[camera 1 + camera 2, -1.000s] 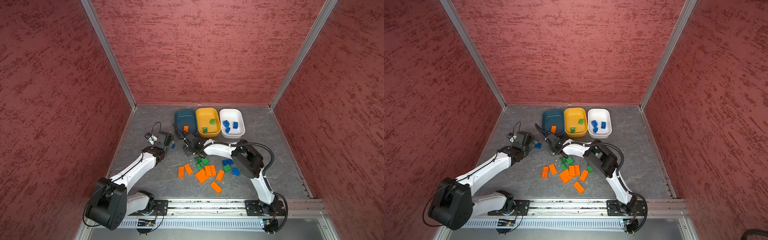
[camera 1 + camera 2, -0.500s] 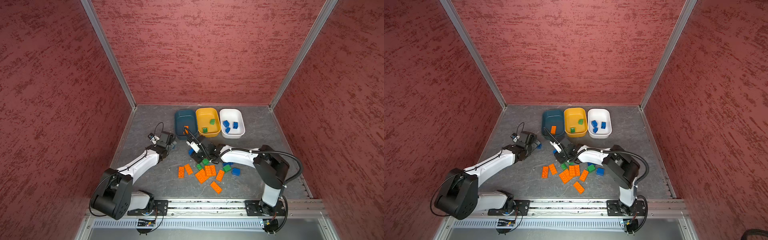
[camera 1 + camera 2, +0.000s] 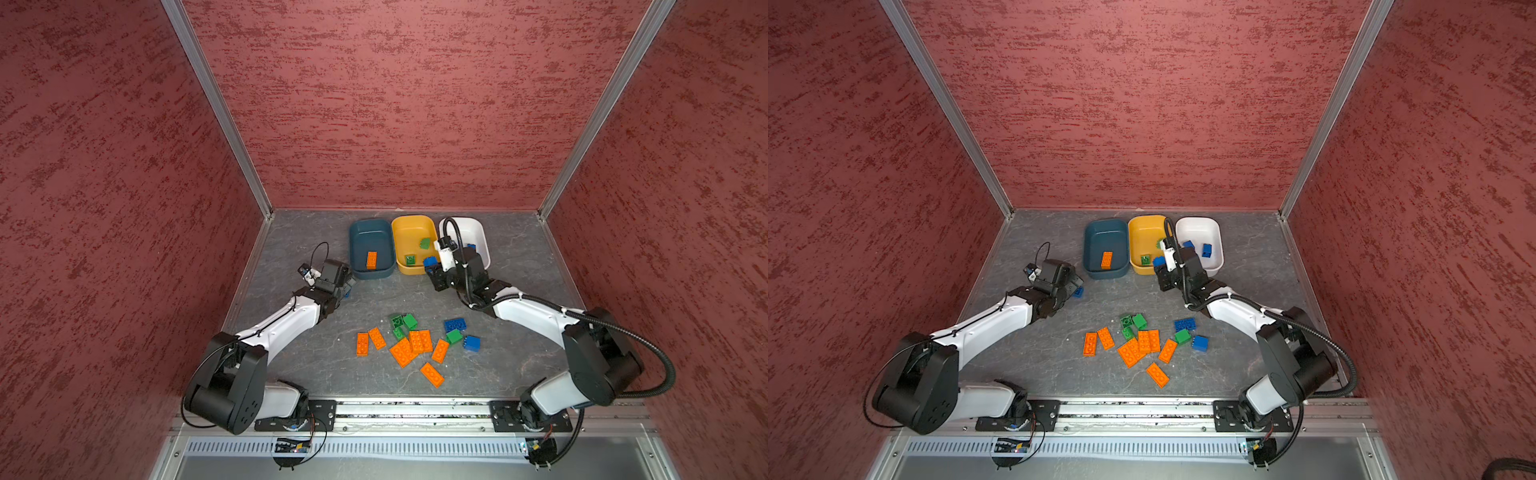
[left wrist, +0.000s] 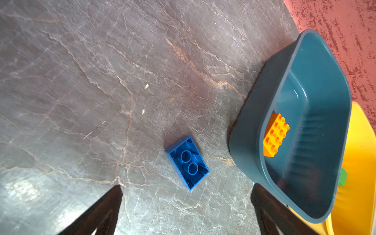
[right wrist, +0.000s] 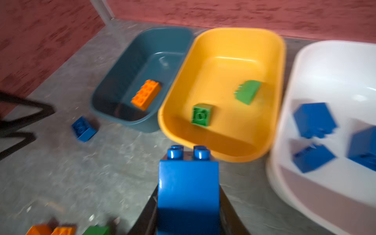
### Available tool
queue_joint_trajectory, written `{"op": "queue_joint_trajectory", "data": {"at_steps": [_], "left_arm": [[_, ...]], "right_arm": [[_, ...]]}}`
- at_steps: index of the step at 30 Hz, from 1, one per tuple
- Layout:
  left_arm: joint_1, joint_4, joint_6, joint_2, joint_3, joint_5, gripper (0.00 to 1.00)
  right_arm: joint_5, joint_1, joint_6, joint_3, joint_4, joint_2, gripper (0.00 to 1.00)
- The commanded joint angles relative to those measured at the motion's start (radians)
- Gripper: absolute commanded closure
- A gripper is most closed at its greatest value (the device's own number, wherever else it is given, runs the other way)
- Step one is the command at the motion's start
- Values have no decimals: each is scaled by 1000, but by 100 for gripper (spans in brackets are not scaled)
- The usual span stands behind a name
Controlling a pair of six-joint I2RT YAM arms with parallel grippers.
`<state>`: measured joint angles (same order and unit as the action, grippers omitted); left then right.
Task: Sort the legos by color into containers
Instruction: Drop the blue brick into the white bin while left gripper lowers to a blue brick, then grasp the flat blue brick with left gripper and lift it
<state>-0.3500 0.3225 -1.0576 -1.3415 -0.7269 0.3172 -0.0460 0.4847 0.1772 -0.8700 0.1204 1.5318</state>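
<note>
The right gripper has swung off the loose pile to the yellow tub. It clamps a blue brick at the tub's near rim, studs aimed at the tub (the wrist view is blurred). The floor is grey and veined, the walls red and textured. Past the teal tub beside the yellow one, the left gripper gapes wide, empty, above an upturned blue brick.

Walls showing mottled brick-red. Floor running grey, rust-veined. At twelve o'clock, teal tub, mustard tub, white tub standing. Toward six o'clock, orange plates mixing with green bricks and blue bricks. One glossy blue block gleaming.
</note>
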Motion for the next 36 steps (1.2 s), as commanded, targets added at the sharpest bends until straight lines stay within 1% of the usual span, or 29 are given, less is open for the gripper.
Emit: {"op": "queue_joint_trajectory", "data": {"at_steps": [1,3,6,10,12,14,17,18,19,22,23,25,26,29,31,32,34,36], "left_arm": [[-1,20,-27,40,17,29,1],[-1,37,-29,52,14,37,0],[4,63,-36,64,14,41,1],[15,108,-51,67,11,36,1],[19,119,-54,67,12,30,1],[25,118,-50,62,14,13,1],[35,110,-35,32,9,-28,1],[34,103,-26,20,5,-41,1],[35,95,-15,6,0,-54,0],[36,84,36,-46,-29,-86,0],[37,81,76,-68,-46,-100,1],[42,83,197,-111,-86,-119,1],[43,87,274,-132,-107,-132,1],[46,136,443,-185,-162,-128,1],[51,173,516,-215,-194,-129,2],[54,203,532,-235,-215,-128,4],[58,248,517,-266,-244,-119,6],[58,242,511,-285,-244,-123,9]], "right_arm": [[116,-87,81,-47,-48,16,72],[117,-144,109,-78,-82,51,71],[127,-197,95,-153,-137,131,70],[153,-224,60,-292,-211,254,67],[161,-224,39,-368,-252,309,64],[164,-223,32,-429,-283,349,57],[181,-223,32,-477,-299,377,42],[188,-222,37,-477,-295,375,34],[189,-222,41,-474,-289,368,29],[189,-222,54,-428,-241,321,15],[190,-222,56,-399,-216,297,11],[203,-222,57,-347,-171,250,5],[215,-223,55,-319,-152,225,1],[252,-222,38,-263,-118,172,1],[273,-223,24,-244,-110,154,1],[281,-223,18,-236,-105,148,1],[286,-222,15,-227,-95,143,1],[279,-222,22,-224,-87,146,1]]}}
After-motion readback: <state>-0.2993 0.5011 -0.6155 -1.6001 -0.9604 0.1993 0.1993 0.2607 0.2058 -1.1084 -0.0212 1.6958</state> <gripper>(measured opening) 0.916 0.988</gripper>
